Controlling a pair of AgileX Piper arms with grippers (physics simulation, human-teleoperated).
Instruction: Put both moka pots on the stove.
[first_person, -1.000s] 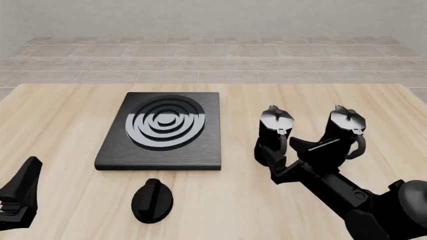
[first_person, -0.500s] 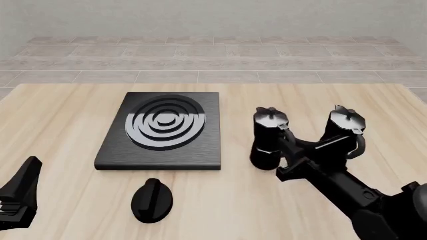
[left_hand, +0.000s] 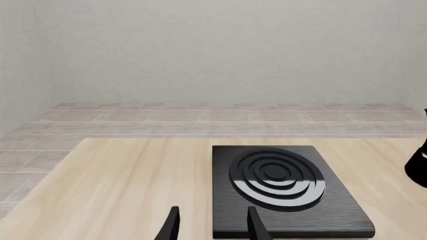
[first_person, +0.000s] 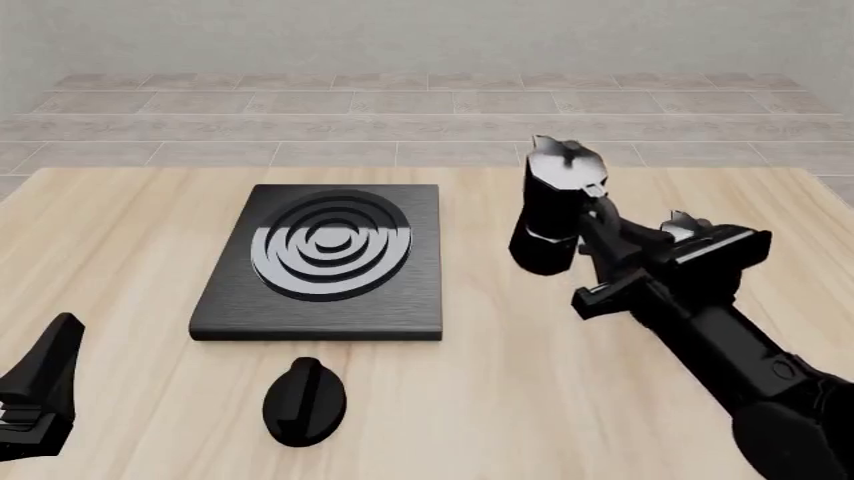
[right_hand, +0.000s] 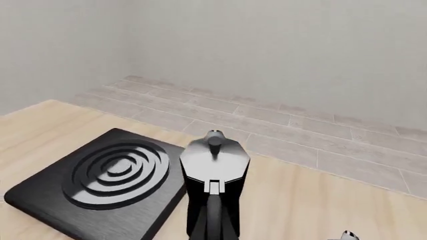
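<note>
In the left wrist view, the left gripper (left_hand: 210, 225) is seen parted and empty before the stove (left_hand: 287, 192).

In the front view, one moka pot (first_person: 550, 210) is held lifted by its handle in the right gripper (first_person: 597, 232), at the stove's three o'clock; the other moka pot (first_person: 683, 228) is mostly hidden behind the arm.

In the right wrist view, the lifted pot is seen beside the stove.

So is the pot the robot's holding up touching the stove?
Apart. Front view shows the lifted moka pot in the right gripper, right of the stove, bare table between them.
</note>
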